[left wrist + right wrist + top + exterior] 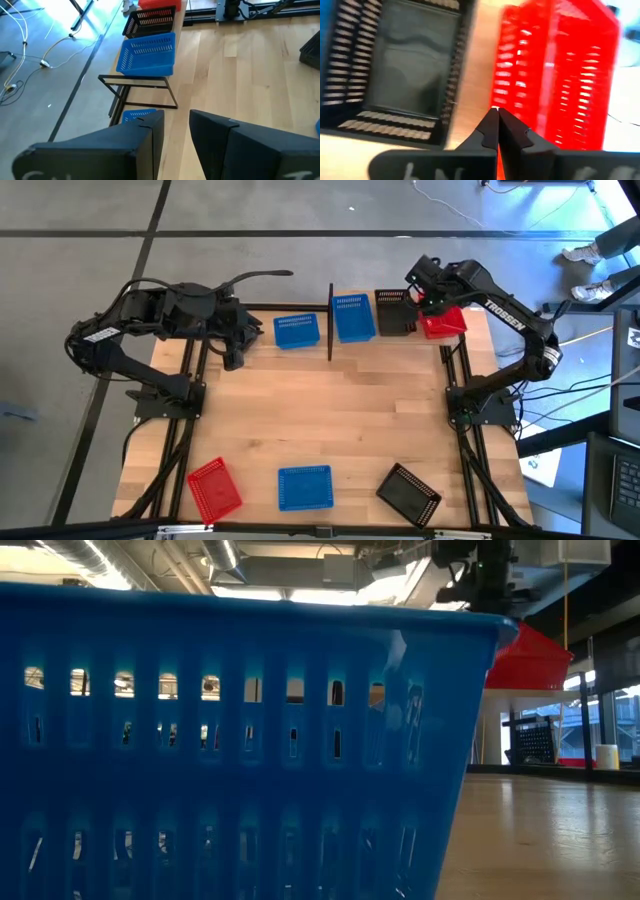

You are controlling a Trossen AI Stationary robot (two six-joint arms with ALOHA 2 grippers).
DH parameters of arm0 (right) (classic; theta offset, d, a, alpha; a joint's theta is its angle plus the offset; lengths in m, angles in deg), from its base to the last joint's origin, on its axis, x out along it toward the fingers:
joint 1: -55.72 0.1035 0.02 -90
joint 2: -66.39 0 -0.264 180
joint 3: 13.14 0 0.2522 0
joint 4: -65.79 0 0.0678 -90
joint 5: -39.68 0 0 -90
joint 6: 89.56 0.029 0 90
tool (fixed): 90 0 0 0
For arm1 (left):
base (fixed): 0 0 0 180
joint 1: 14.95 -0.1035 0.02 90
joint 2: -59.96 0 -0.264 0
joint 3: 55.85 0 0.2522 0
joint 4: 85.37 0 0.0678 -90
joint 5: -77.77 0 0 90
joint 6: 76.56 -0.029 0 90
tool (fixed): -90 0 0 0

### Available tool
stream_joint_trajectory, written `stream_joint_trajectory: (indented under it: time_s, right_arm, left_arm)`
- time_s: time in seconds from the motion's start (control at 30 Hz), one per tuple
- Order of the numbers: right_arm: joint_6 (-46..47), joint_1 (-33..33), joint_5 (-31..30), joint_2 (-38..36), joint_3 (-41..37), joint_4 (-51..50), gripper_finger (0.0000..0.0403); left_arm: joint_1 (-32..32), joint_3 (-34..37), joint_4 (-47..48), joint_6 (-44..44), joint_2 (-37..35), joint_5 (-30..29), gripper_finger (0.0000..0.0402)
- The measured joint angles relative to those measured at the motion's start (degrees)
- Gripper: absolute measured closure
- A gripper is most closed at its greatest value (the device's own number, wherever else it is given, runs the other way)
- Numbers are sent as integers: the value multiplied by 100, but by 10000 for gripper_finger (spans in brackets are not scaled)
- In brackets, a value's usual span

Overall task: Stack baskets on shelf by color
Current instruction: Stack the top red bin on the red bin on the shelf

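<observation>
Blue basket (pixel 230 750) close, red basket (pixel 528 658) aloft

A light-wood worktop (pixel 330 430) is sitting on a black metal frame (pixel 480 470) over a grey floor (pixel 300 210). A white cable (pixel 35 50) is trailing loosely across that floor beside the worktop. At the far corner, someone's pale shoes (pixel 590 270) are showing at the edge of the room. Overhead, bright ceiling lights (pixel 225 555) and silver ducting (pixel 100 560) are running along the ceiling.

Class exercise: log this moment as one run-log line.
right gripper: shut on red basket, far right corner | left gripper: open, empty, by blue basket | black basket: beside red
</observation>
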Motion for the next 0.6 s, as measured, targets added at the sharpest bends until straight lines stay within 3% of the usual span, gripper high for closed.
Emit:
stream_joint_trajectory:
  time_s: [0.13,0.33,0.6]
  right_arm:
    - [-127,103,84,0,239,212,403]
    - [-51,212,-462,-24,623,178,403]
    - [69,80,-521,-24,372,3,403]
  left_arm:
    - [0,0,-1,0,-1,0,317]
    - [0,0,0,0,-1,85,317]
    - [0,0,1,0,0,85,317]
